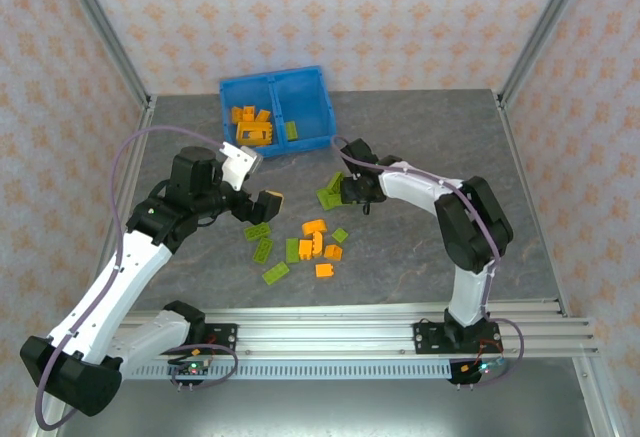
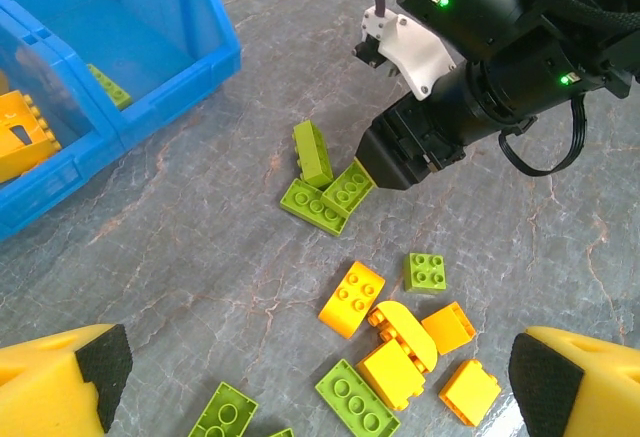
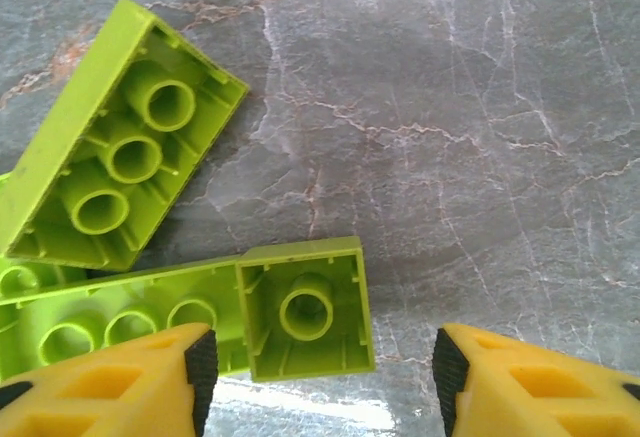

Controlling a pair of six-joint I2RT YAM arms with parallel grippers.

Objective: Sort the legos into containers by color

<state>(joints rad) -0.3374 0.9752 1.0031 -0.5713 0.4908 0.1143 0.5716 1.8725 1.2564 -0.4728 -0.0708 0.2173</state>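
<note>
Grey marbled table (image 1: 430, 157). Poised right gripper (image 3: 320, 377), fingers wide, over 4 lime green legos (image 3: 305, 307); needed closing on 1, then carrying to blue bin (image 1: 322, 107). Left gripper (image 2: 310, 382) wide, empty.

Bin (image 1: 323, 107): far middle of the surface (image 1: 430, 137), two compartments side by side.
Left compartment (image 1: 245, 92): holds a heap of bricks (image 1: 252, 125).
Right compartment (image 1: 305, 107): holds one brick (image 1: 291, 130), near its front.
Loose bricks (image 1: 312, 242): scattered on the surface before the bin, between the arms.
Four-brick cluster (image 1: 330, 195): behind and right of the scatter, bricks touching, beneath the right gripper (image 1: 345, 189).
</note>
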